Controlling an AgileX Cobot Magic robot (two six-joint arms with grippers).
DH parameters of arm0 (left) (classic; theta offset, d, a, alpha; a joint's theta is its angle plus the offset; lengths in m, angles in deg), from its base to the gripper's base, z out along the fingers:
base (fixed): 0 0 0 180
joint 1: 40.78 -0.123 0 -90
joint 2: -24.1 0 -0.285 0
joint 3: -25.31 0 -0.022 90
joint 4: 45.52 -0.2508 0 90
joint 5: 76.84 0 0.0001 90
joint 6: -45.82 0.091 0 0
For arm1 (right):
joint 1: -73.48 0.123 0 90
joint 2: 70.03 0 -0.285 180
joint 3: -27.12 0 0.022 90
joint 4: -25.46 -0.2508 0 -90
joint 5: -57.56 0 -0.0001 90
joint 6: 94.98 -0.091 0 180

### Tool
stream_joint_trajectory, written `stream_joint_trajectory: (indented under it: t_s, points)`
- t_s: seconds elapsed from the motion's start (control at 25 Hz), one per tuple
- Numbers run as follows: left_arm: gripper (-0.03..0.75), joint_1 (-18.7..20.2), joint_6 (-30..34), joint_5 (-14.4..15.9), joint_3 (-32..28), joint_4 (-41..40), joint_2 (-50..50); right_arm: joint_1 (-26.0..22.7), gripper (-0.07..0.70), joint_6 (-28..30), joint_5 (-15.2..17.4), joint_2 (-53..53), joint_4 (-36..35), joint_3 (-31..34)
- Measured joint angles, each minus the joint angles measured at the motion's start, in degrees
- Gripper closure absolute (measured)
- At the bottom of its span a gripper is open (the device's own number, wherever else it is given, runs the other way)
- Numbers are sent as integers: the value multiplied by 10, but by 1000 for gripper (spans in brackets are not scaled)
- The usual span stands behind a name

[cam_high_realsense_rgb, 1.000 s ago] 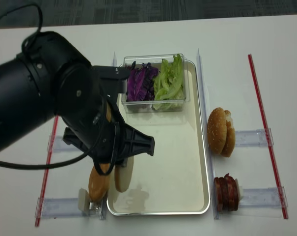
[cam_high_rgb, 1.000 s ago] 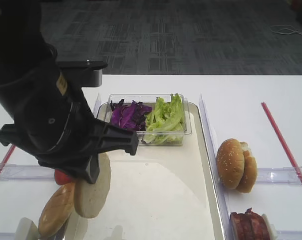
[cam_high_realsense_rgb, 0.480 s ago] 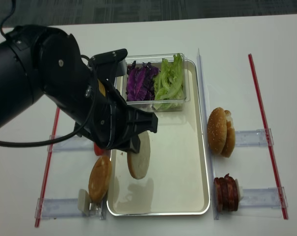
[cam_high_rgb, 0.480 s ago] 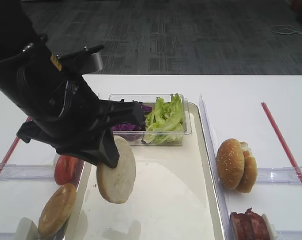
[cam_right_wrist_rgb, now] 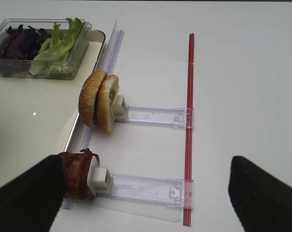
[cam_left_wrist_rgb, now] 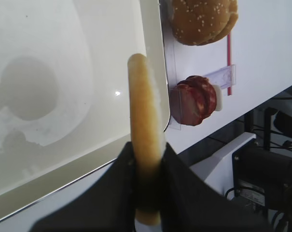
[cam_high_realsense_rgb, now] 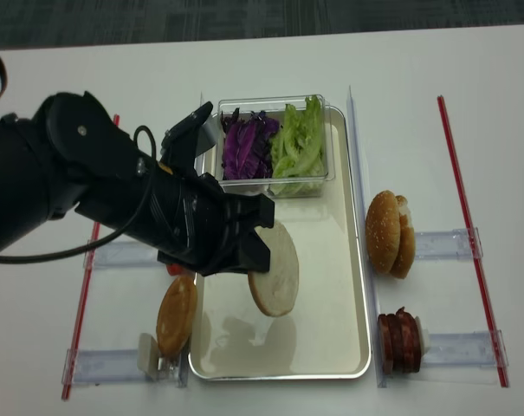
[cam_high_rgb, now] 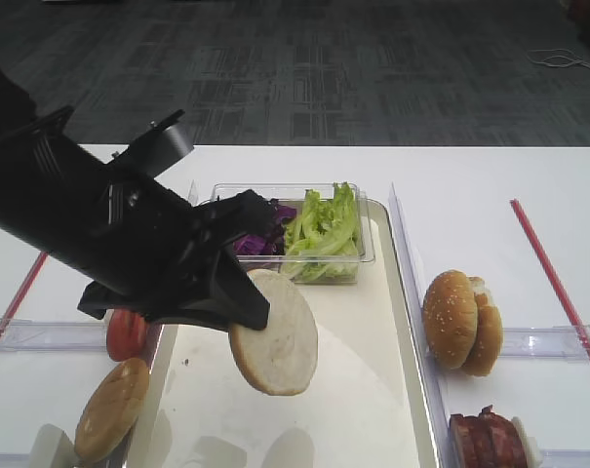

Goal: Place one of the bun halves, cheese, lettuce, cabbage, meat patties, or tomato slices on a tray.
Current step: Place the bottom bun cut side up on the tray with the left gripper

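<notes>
**Ana:** Exterior high view first: the plain bun half (cam_high_rgb: 274, 332) hangs in the air over the tray (cam_high_rgb: 373, 390), cut face towards the camera, clear of the surface.

**Ben:** Held how?

**Ana:** The left gripper (cam_left_wrist_rgb: 148, 166) is clamped on its edge; the left wrist view shows the bun on edge between the jaws.

**Ben:** So this looks like the carry step, with placing not yet done?

**Ana:** I'd say so. Next it likely needs lowering onto bare tray, short of the clear box (cam_high_rgb: 293, 234) of cabbage (cam_high_rgb: 260, 219) and lettuce (cam_high_rgb: 322, 229), then release.

**Ben:** The right gripper (cam_right_wrist_rgb: 146, 193)?

**Ana:** Its fingers stand apart, empty, near the meat patties (cam_right_wrist_rgb: 78, 174).
</notes>
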Motion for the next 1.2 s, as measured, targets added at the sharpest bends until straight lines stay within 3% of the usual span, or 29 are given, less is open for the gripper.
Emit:
stream_joint_trajectory:
  t_s: [0.24,0.48,0.8,1.2]
  points:
    - [606,-60,168,3,-56,170,0,0,-43,0,0,0,0,0]
    - [606,-74,293,32,-90,301,-31,0,-43,0,0,0,0,0]
    - [607,-74,381,66,-92,379,-105,0,-43,0,0,0,0,0]
    - [608,-74,417,70,-92,420,-173,0,-43,0,0,0,0,0]
